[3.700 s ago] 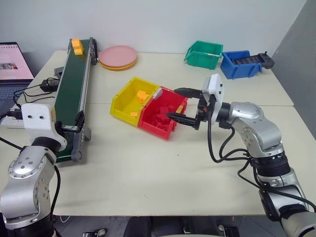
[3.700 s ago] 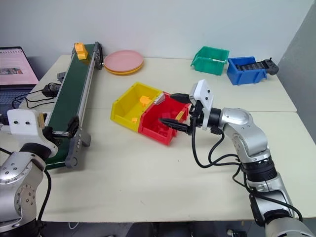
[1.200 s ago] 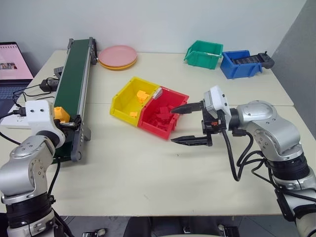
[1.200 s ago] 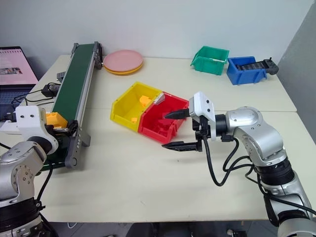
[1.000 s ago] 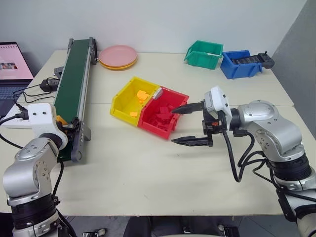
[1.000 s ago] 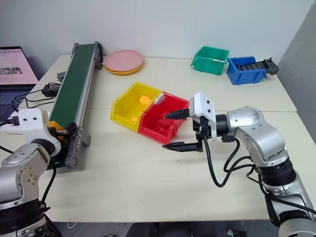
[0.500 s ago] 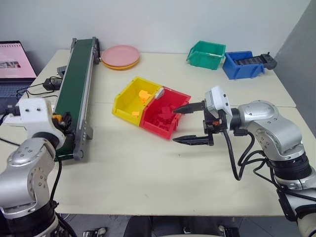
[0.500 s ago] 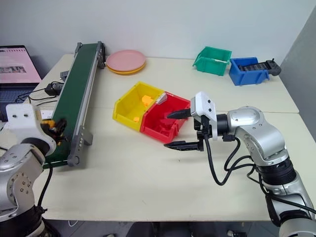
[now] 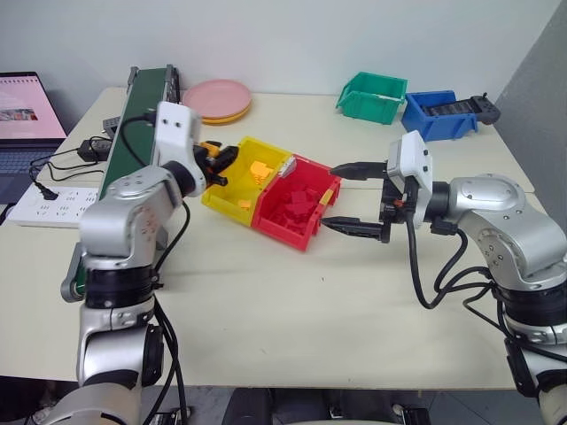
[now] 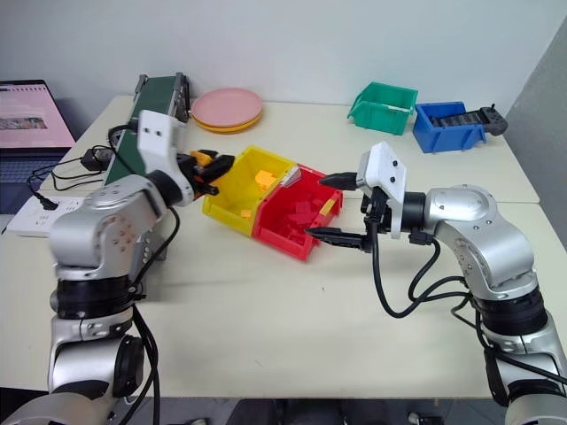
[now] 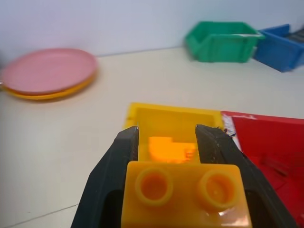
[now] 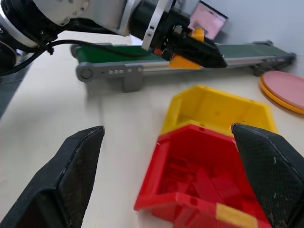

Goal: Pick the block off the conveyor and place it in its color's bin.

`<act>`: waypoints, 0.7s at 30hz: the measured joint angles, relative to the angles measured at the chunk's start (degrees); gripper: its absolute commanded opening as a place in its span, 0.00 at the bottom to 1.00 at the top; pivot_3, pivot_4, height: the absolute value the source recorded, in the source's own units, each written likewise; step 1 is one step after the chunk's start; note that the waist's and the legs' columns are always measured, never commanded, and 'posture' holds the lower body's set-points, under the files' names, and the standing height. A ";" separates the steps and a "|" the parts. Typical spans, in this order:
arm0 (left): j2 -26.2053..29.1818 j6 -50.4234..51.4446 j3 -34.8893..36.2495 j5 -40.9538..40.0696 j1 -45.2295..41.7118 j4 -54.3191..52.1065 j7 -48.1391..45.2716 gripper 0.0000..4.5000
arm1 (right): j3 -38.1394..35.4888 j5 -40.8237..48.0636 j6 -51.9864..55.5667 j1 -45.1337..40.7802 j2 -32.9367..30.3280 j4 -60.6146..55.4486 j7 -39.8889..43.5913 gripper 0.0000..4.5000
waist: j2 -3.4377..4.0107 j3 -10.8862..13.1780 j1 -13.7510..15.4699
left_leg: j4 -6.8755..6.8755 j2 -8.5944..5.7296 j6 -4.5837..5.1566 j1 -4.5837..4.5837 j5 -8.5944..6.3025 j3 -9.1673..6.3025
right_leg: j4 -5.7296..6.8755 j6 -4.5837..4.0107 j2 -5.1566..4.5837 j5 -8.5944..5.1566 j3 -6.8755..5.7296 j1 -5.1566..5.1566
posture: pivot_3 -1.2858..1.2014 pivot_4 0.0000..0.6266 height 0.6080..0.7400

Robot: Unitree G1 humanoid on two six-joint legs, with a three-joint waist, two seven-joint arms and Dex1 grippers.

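Observation:
The block (image 11: pixel 185 194), a small orange-yellow studded brick, sits between the fingers of my left gripper (image 9: pixel 217 157), which is shut on it. The gripper points level, just above the near left rim of the yellow bin (image 9: pixel 221 195). Orange-yellow bricks lie inside that bin. The conveyor (image 9: pixel 133 124) runs along the table's left side behind my left arm. My right gripper (image 9: pixel 330 197) stands wide open beside the right edge of the joined red bin (image 9: pixel 292 226), with nothing between its fingers. The right wrist view also shows the block (image 12: pixel 183 61) in the left gripper.
A pink plate stacked on an orange-yellow one lies at the back, just right of the conveyor's far end. A green bin (image 9: pixel 372 95) and a blue bin (image 9: pixel 438 113) stand at the back right. A laptop (image 9: pixel 27 106), a power strip (image 9: pixel 40 208) and cables occupy the left edge.
My left gripper shut on the block at the conveyor's near end, then lifted it and swung right to the yellow bin's rim. My right gripper shifted slightly and stays open.

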 measured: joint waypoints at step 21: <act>-1.81 -19.83 -6.80 10.31 -8.48 23.12 -10.42 0.93 | -3.50 2.38 4.55 2.18 -2.04 -5.50 -5.62 1.00 | 0.00 0.00 0.01 | 0.04 -0.01 0.22 -0.09 -0.12 0.08 | 0.08 0.00 0.01 0.00 0.10 -0.13 | 0.52 0.24 1.00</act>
